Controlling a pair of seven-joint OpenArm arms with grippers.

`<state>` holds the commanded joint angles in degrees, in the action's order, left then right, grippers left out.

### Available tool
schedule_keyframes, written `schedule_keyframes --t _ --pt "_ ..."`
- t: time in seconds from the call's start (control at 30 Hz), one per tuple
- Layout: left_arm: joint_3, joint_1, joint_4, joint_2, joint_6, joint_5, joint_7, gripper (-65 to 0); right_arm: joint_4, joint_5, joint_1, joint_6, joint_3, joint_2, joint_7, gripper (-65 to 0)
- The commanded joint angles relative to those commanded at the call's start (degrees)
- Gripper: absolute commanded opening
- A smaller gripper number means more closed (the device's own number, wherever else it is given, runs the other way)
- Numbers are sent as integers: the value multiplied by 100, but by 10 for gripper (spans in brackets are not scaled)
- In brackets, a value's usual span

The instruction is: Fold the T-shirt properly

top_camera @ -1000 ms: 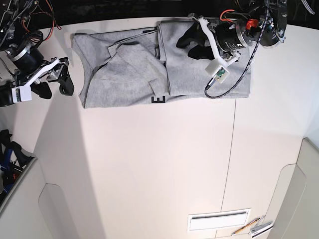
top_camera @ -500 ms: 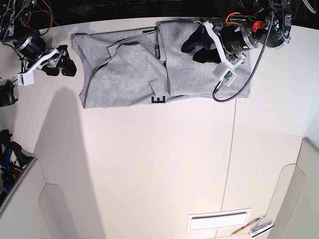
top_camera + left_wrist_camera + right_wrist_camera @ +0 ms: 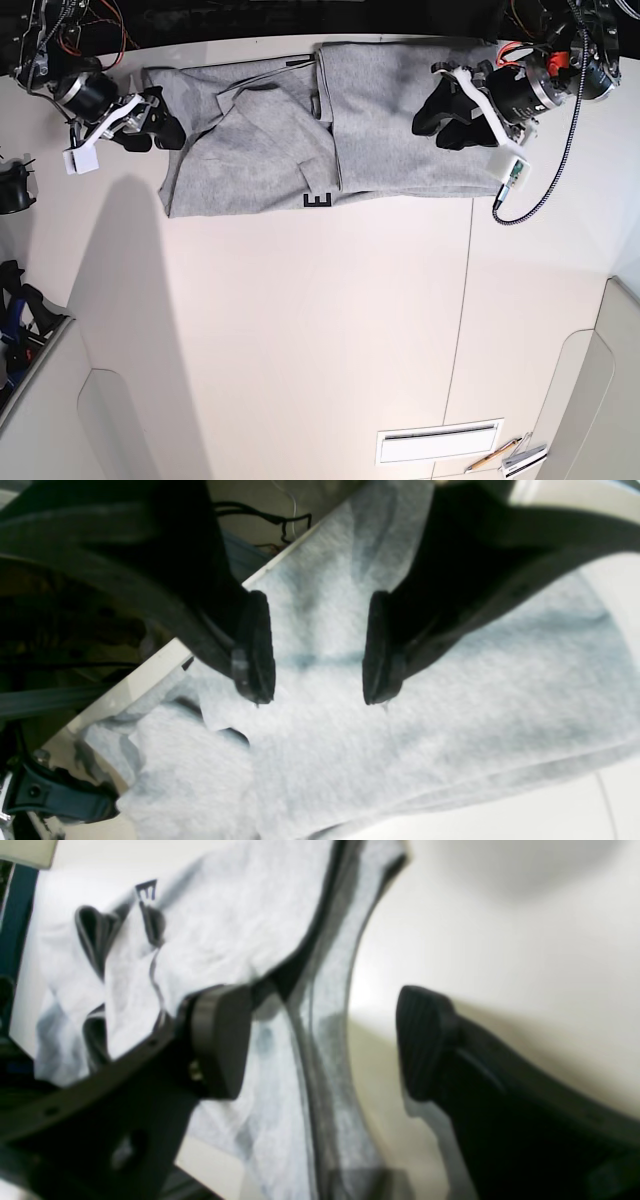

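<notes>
The grey T-shirt [image 3: 260, 140] lies partly folded along the table's far edge, with a black letter E [image 3: 317, 200] showing at its near hem. My left gripper [image 3: 440, 118] hovers open over the shirt's right part. In the left wrist view the gripper [image 3: 317, 680] has only grey cloth [image 3: 400, 740] showing between its spread fingers. My right gripper [image 3: 160, 125] is open at the shirt's left edge. In the right wrist view the gripper [image 3: 320, 1045] straddles the shirt's dark-seamed edge [image 3: 225, 930].
The white table [image 3: 320, 320] has a slotted vent [image 3: 438, 441] and a pencil-like tool [image 3: 505, 457] at its near right. A black cable [image 3: 525, 185] hangs from the left arm. The table's back edge runs right behind the shirt.
My left gripper has slid right across the shirt toward its right side. The right gripper has moved up and right, from beside the shirt onto its left edge.
</notes>
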<state>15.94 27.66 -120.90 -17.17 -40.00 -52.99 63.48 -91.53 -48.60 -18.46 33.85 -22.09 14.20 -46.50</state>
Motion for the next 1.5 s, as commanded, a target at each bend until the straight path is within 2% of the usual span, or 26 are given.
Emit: schedule_keyframes --t 0.23,0.57,0.73,0.77,0.8,0.9,0.97,1.13,1.33,1.5 --pt "63 -2 0 2 0 -2 17 -329 0 -4 2 4 39 -356 -2 -203" --pt "63 0 0 2 0 -37 22 -329 0 131 2 2 772 -361 140 -204" --pt "63 -2 0 0 0 -37 66 -329 0 341 4 -2 813 -361 313 -206" --pt "66 -2 0 0 0 -39 63 -329 0 363 4 -2 813 -361 321 -218" --pt "92 -2 0 2 0 -44 61 -329 0 409 4 -2 813 -361 321 -272" --pt "341 -2 0 2 0 -199 59 -329 0 623 7 -2 813 -361 321 -517" --pt "612 -4 0 2 0 -299 61 -329 0 632 46 0 813 -358 319 -650" --pt "1191 0 0 2 0 -472 153 -329 -2 874 284 0 809 -358 317 -650" --pt "1580 2 0 0 0 -472 280 -329 -2 874 494 0 780 -343 317 -650" --pt "1644 15 0 0 0 -461 280 -330 -2 872 509 0 238 -282 295 -650"
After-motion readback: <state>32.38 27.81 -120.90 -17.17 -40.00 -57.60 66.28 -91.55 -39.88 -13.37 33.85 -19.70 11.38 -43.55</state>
